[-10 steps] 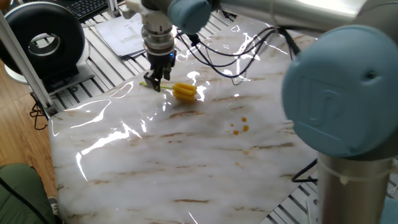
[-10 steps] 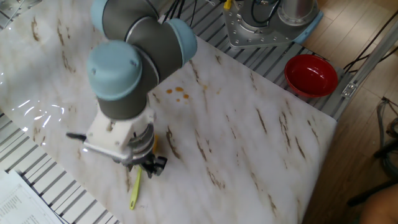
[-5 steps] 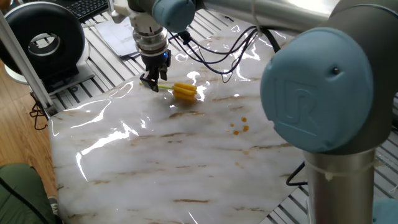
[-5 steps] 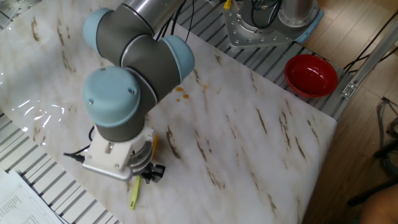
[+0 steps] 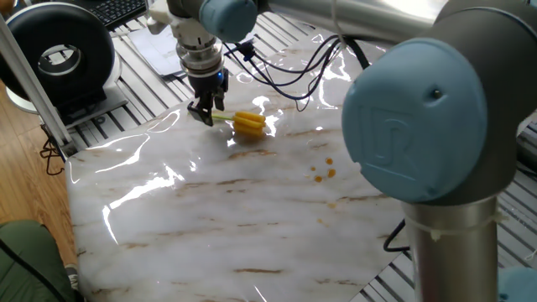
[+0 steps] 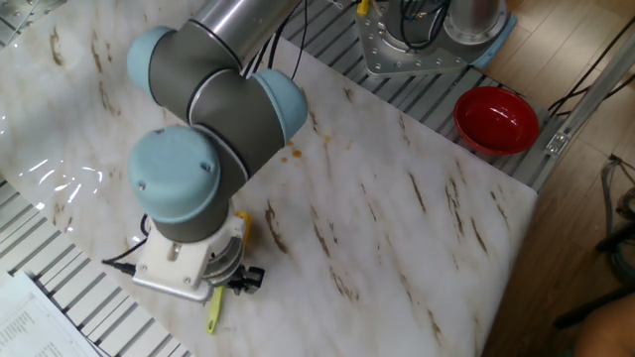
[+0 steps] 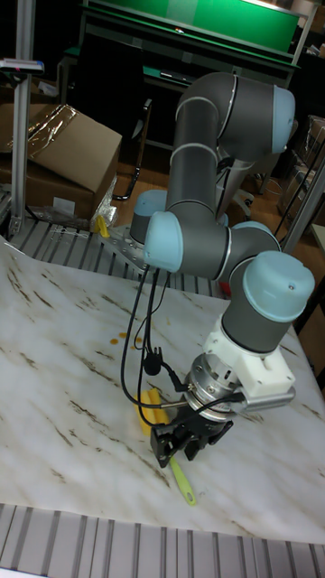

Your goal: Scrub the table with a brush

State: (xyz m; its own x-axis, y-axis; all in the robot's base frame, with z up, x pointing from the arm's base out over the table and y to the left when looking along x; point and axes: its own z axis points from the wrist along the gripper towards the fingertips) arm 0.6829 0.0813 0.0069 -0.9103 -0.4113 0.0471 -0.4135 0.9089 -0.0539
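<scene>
Glossy marble desk [image 5: 252, 218] carries the brush [image 5: 247, 123], light with a thin, slip-prone handle where the pincer [image 5: 202, 112] straddles it, jaws open.

The brush [image 5: 244, 123] lies on the table [image 5: 252, 226], pincer [image 5: 202, 112] over its handle.

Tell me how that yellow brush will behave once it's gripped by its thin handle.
The brush looks head-heavy: chunky sponge head, thin stick handle, so it may pivot in the gripper. Its blocky head could slide on the glossy table if nudged. It is small and probably light.
</scene>
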